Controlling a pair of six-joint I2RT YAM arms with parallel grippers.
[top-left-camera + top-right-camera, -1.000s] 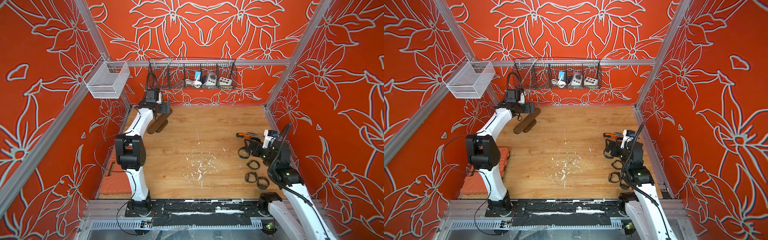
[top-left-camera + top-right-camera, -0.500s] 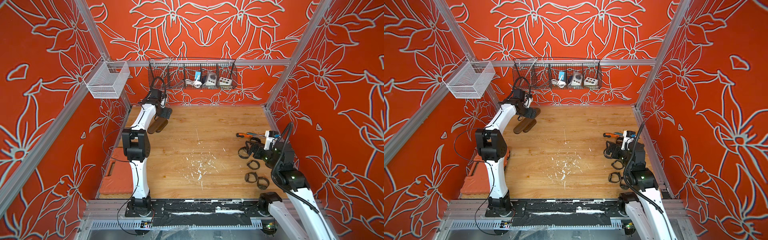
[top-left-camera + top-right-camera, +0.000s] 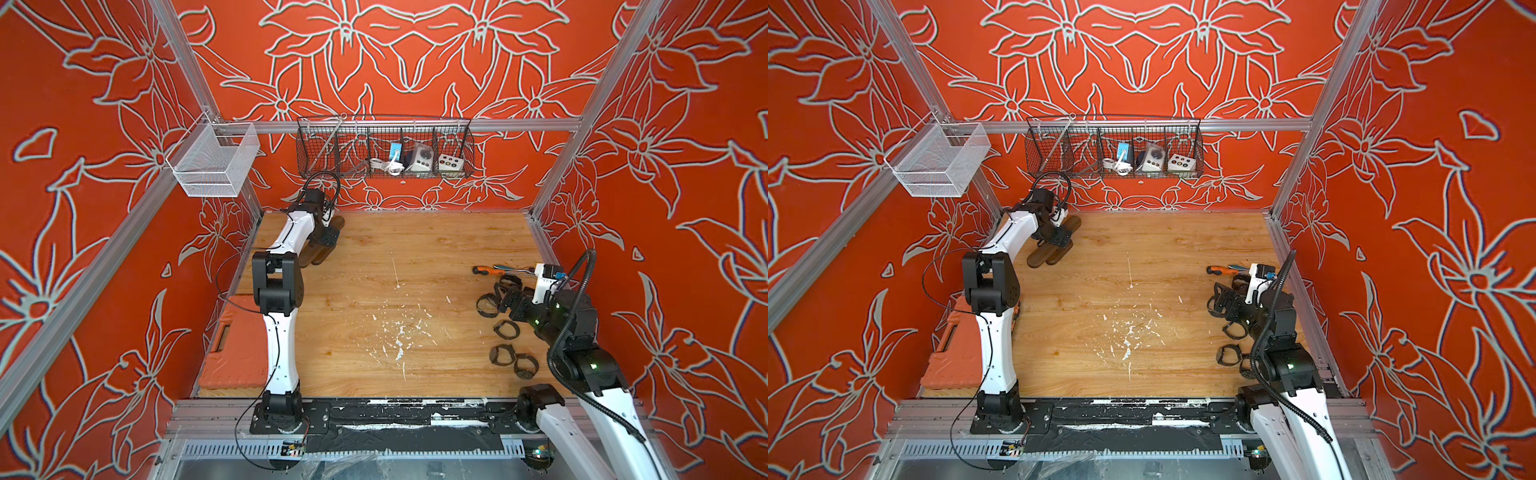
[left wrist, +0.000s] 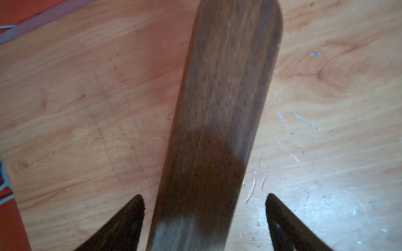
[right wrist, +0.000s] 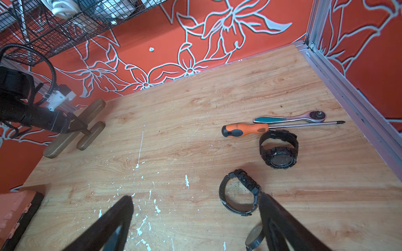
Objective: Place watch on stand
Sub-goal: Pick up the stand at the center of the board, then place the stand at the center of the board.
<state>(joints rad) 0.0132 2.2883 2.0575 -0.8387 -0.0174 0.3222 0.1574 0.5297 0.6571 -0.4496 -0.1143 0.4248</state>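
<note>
Item: stand (image 3: 1040,258), a dark-brown wooden bar with rounded ends on a shorter oval base. It lies slantwise at the far left corner of the bench (image 3: 1142,291) and carries no watch. Whether it sits square on its base or is tipped cannot be told. Left hand (image 4: 204,201): released, with its fingers (image 4: 130,217) spread either side of the bar and bench showing in both gaps; it grasps nothing. Right hand (image 5: 195,197): released and empty, low over the bench by the right edge, one finger just beside a black watch (image 5: 247,181) lying with its strap closed in a loop. Second watch (image 5: 279,156): nearer the right edge, just beside an orange-handled screwdriver (image 5: 243,130), with a ratchet wrench (image 5: 304,116) lying alongside. Further watches (image 3: 506,329): along the right edge toward the near side. Orange tool case (image 3: 237,345): near left corner, no part of the job. Step in hand, as judged: the left hand is securing the stand while the right readies a pickup, so the task is barely begun. Handling notes: keep the bar centred so both fingers meet it together rather than shoving it sideways. Clamp across the narrow width, near the middle, so neither end swings. Leave one rounded end free and facing the right side for the strap loop to slide over. Take the watch by its case so the loop stays open. Smooth wood may slip under a light grip.
</note>
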